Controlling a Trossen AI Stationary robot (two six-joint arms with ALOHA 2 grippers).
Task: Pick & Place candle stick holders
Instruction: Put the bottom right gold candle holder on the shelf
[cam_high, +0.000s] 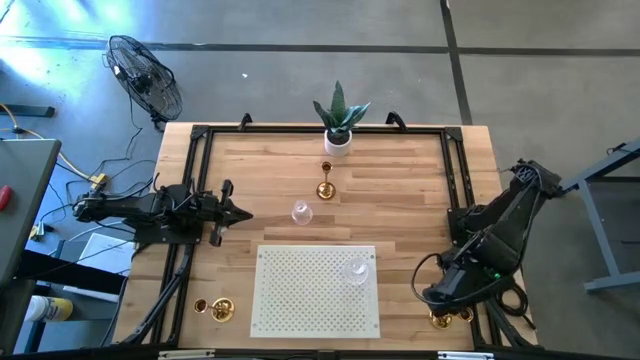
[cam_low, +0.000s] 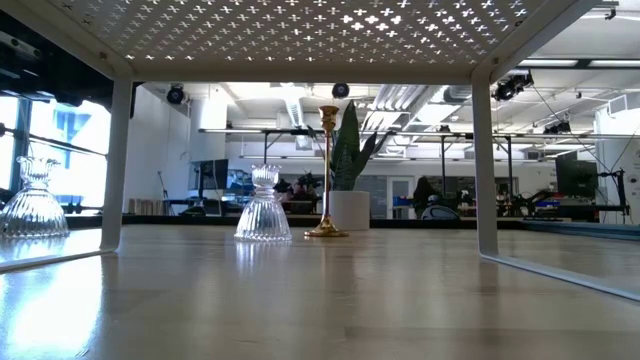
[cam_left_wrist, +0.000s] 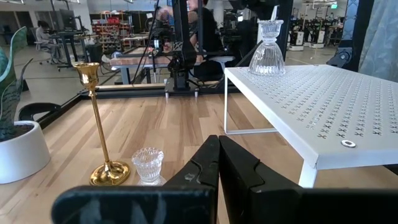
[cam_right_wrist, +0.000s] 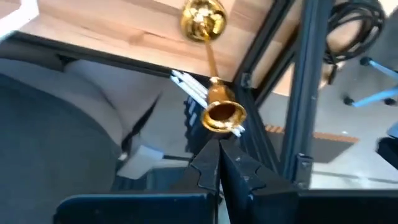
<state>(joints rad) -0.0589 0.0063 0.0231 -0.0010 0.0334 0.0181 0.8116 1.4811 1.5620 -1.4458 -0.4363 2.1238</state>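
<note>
A tall gold holder and a clear glass holder stand at the table's middle. Both also show in the left wrist view, the gold one and the glass one. Another glass holder stands on the white perforated shelf. One gold holder stands at the near left. My left gripper is shut and empty at the table's left. My right gripper is shut at the near right corner, its tips just by the cup of a gold holder. My right gripper's shut fingertips come from above, slanting down, and stand right at the rim of the gold holder's cup. I cannot tell whether they touch it. The holder's base is on the wood by the table's edge.
A white pot with a green plant stands at the far middle. The shelf stands on thin legs. A black frame rail runs round the table top. A further glass holder shows in the low view.
</note>
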